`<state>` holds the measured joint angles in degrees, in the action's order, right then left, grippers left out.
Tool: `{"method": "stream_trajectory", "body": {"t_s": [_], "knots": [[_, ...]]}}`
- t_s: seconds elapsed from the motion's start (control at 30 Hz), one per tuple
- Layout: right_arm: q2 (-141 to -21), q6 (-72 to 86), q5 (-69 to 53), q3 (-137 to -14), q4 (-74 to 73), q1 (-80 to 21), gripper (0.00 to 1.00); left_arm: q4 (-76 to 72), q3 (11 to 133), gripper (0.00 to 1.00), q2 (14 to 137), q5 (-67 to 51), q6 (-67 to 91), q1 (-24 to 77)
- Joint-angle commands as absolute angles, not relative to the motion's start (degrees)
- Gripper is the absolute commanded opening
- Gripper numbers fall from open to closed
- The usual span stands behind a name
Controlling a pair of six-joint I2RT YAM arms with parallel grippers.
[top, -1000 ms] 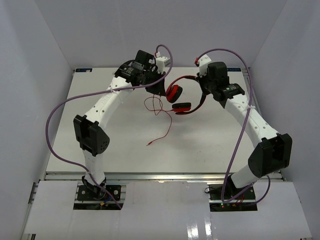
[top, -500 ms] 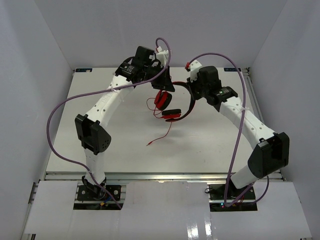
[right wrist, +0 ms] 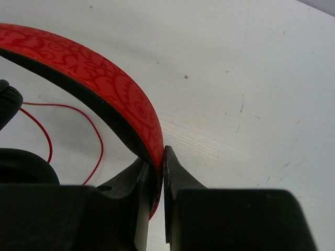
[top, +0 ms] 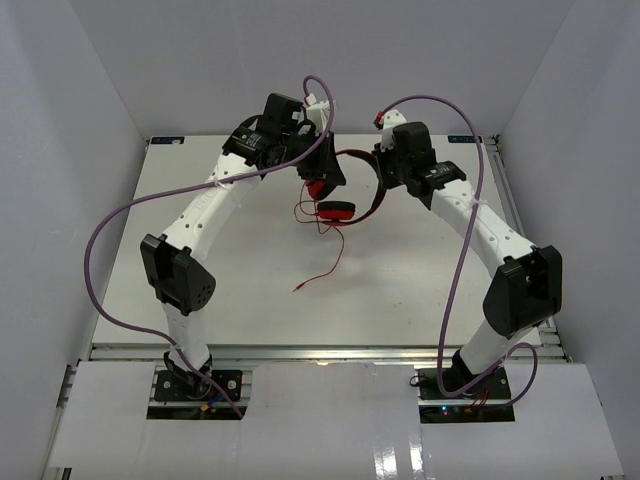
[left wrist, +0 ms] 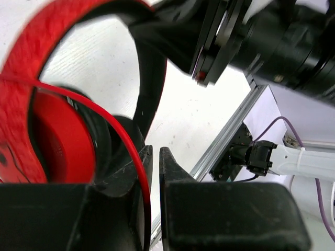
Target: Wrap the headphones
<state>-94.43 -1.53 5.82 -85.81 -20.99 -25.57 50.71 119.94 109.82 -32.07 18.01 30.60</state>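
Observation:
The red headphones (top: 337,211) hang above the table's far middle, between both arms. My right gripper (right wrist: 157,154) is shut on the red headband (right wrist: 120,89), whose black inner side faces the left finger; it also shows in the top view (top: 383,178). My left gripper (left wrist: 155,151) is shut, with the thin red cord (left wrist: 139,178) lying across one finger, close to a round red cup (left wrist: 55,141) with its black pad. In the top view the left gripper (top: 325,180) sits right at the cups. The cord (top: 335,255) loops below the cups, and its free end lies on the table (top: 300,288).
Thick purple arm cables (top: 110,230) arc over both arms. White walls stand close on the left, back and right. A metal rail (top: 320,352) runs along the table's near edge. The right arm's black wrist (left wrist: 272,42) is close in front of the left wrist camera.
The right gripper moved left with the headphones, and the left gripper rose a little. The lower cup shifted left and up, and the cord loop followed it. The cord's free end stayed on the table.

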Motion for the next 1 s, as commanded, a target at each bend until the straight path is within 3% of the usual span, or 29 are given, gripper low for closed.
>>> {"method": "stream_trajectory", "body": {"t_s": [0.0,0.27,0.47,0.97], "knots": [[-93.9,2.6,4.7,-91.9,-15.6,-24.5,0.08,51.2,116.8,0.23,105.6,-34.0,17.7,30.8],[-95.3,6.3,1.8,-95.3,-15.4,-24.6,0.08,48.4,119.0,0.26,109.9,-37.1,21.1,30.8],[-96.9,13.0,-2.4,-95.1,-14.9,-24.9,0.08,45.1,126.2,0.26,113.7,-34.6,26.2,31.2],[-104.2,25.5,-4.7,-100.5,-13.2,-24.9,0.08,42.6,127.1,0.29,112.7,-26.1,28.9,35.2]]}}
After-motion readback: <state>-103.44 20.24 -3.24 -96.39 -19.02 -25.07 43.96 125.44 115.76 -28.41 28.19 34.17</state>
